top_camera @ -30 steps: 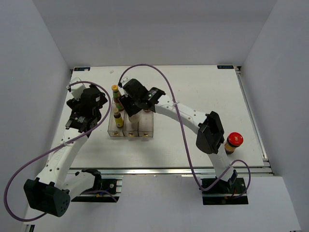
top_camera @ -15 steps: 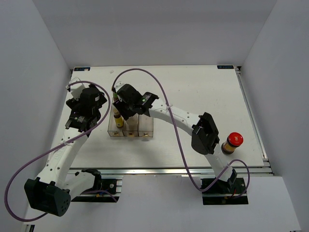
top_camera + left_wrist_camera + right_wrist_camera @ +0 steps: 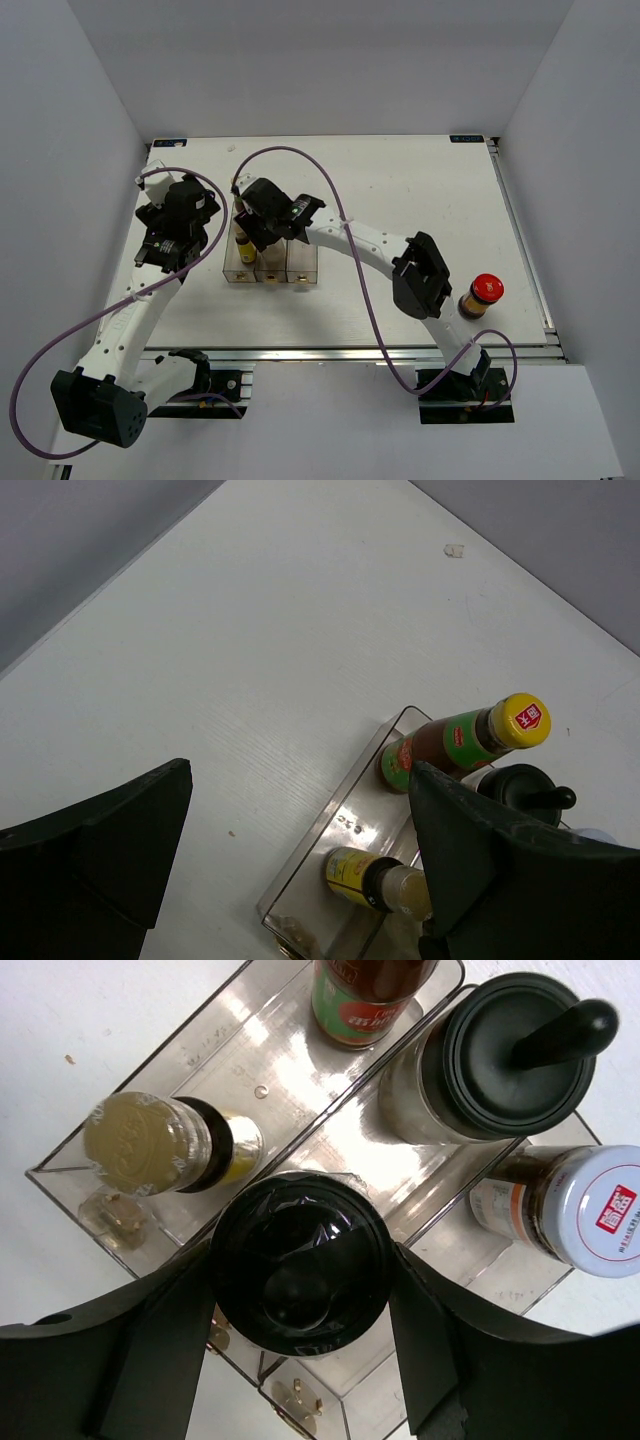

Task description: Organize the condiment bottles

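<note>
Shaker [image 3: 300, 1260]: black film-wrapped lid, in right hand [image 3: 300, 1285].

White table [image 3: 400, 190], clear tray [image 3: 302, 272] left of centre, red-lidded jar [image 3: 482, 293] apparently standing near right edge

Left tool [image 3: 300, 810] agape, right tool [image 3: 300, 1290] clamped.

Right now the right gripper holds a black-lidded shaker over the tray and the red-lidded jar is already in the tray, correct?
The red-lidded jar is not in the tray: the top external view shows it standing on the table beside the right arm, well apart. The right gripper does hold a black-lidded shaker over the tray.
</note>
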You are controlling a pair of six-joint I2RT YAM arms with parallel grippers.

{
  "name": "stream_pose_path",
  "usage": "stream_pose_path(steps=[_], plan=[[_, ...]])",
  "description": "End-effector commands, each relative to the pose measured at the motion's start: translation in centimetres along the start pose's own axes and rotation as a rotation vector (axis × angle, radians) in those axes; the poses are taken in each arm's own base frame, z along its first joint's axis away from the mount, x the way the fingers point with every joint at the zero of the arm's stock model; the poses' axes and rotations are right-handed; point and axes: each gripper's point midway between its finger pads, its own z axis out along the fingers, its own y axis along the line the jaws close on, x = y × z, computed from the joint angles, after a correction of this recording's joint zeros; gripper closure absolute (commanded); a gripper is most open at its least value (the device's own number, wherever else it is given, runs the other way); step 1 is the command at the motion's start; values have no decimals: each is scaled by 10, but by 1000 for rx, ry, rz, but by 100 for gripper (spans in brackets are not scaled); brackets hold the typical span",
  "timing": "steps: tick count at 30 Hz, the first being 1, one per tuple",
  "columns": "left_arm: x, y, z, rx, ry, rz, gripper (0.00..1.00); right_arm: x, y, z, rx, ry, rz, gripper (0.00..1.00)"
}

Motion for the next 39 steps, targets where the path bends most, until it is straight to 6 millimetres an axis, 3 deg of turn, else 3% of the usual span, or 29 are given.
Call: stream_pose_path(steps=[1, 9, 13, 19, 23, 26, 29, 30, 32, 33, 34, 35, 36, 37, 39], plan=[[0, 0, 0, 8, 0, -4, 2, -21, 3, -4, -7, -86, 28, 79], [1, -1, 0, 17, 8, -3, 2, -8, 2, -2, 1, -67, 65, 60], [1, -3, -1, 27, 10, -6, 2, -8, 0, -6, 9, -77, 70, 32], [2, -6, -1, 44, 18, 0, 2, -22, -5, -20, 19, -114, 72, 11], [0, -11, -3, 69, 21, 2, 2, -35, -15, -37, 63, -149, 80, 11], [-2, -14, -5, 92, 22, 4, 2, -46, -24, -62, 73, -184, 92, 11], [-4, -19, -7, 123, 24, 10, 2, -38, -29, -78, 76, -170, 78, 11], [-6, -22, -7, 140, 14, 32, 2, -39, -35, -94, 85, -177, 87, 11], [-4, -31, -7, 187, 30, 56, 2, -19, -50, -102, 128, -140, 108, 11], [-4, -36, -7, 206, 30, 60, 2, -21, -58, -123, 140, -169, 143, 11], [-3, -44, -8, 244, 42, 67, 2, 5, -69, -121, 181, -117, 149, 11], [0, -46, -6, 252, 53, 74, 2, 5, -89, -147, 225, -160, 193, 11], [-1, -49, -6, 263, 51, 74, 2, 14, -103, -156, 264, -167, 253, 11], [0, -51, -6, 272, 54, 79, 2, 37, -133, -176, 334, -155, 319, 11], [-1, -54, -4, 280, 46, 80, 2, 66, -162, -194, 388, -137, 439, 11]])
